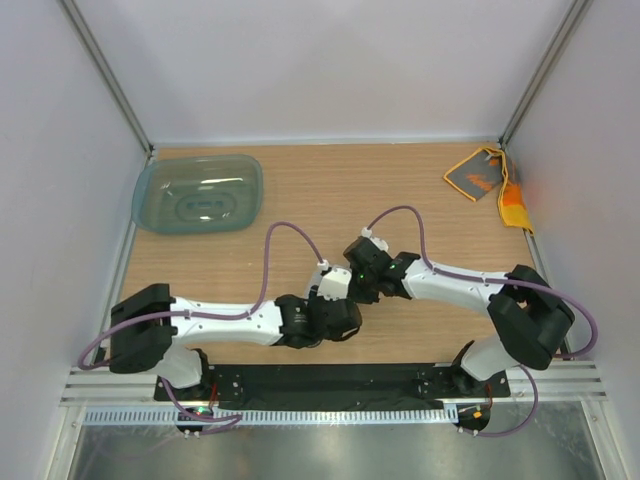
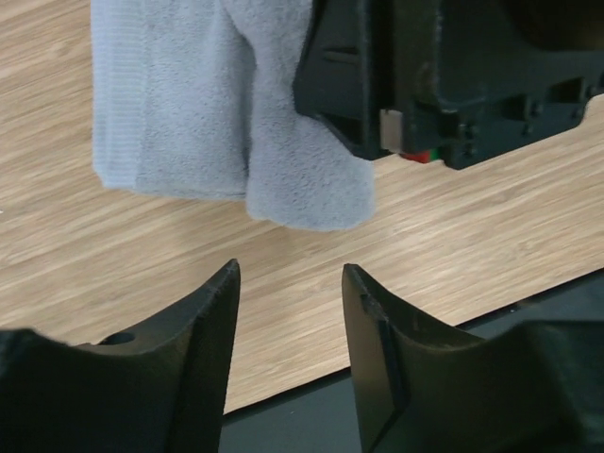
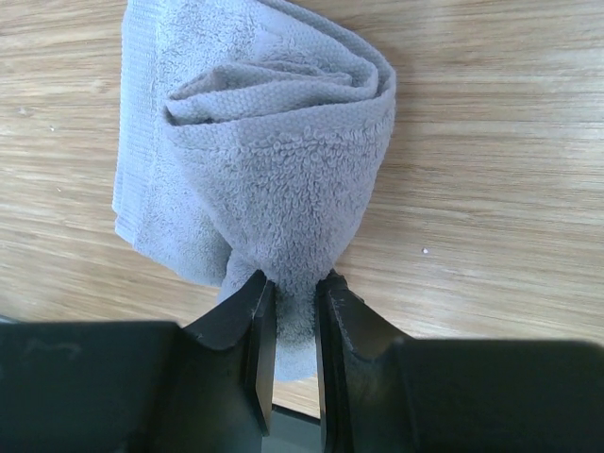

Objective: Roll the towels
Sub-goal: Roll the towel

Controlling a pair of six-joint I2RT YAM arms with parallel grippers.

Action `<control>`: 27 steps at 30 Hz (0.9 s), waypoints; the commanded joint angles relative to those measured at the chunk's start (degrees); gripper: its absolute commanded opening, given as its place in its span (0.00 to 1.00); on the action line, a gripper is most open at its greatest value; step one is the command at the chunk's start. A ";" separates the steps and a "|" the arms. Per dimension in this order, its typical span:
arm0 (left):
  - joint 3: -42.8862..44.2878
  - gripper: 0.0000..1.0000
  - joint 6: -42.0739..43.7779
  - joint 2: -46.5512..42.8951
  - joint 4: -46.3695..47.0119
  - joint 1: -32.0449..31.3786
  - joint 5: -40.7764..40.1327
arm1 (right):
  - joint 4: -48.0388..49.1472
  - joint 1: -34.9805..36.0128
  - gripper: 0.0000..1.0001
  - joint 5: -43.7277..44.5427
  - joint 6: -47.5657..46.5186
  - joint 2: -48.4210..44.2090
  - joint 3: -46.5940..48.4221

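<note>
Mid-table, right claw (image 3: 294, 281) pinching grey towel (image 3: 283, 142), left claw (image 2: 290, 271) parted empty, tub (image 1: 152, 196), orange towel (image 1: 488, 182) behind.

A lab robot cell: plain white panel walls (image 1: 320, 60) on aluminium posts (image 1: 105, 70) enclose the wood-grain tabletop (image 1: 330, 190) beyond and either side of the left pincer (image 2: 290, 267) and right pincer (image 3: 294, 283). At the near edge lie a black base plate (image 1: 330, 380) and a slotted cable duct (image 1: 300, 416).
</note>
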 commanded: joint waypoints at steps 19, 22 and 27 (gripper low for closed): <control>3.08 0.52 -1.93 11.96 8.74 -2.20 -8.41 | 0.93 0.57 0.11 -8.36 6.93 -0.35 -0.36; 3.26 0.51 -3.34 12.22 6.63 -2.20 -10.78 | 1.28 0.57 0.12 -10.11 6.76 -0.53 -0.71; 3.26 0.45 -6.49 12.92 2.42 -2.20 -14.82 | 3.91 0.49 0.13 -14.42 7.55 -0.26 -1.67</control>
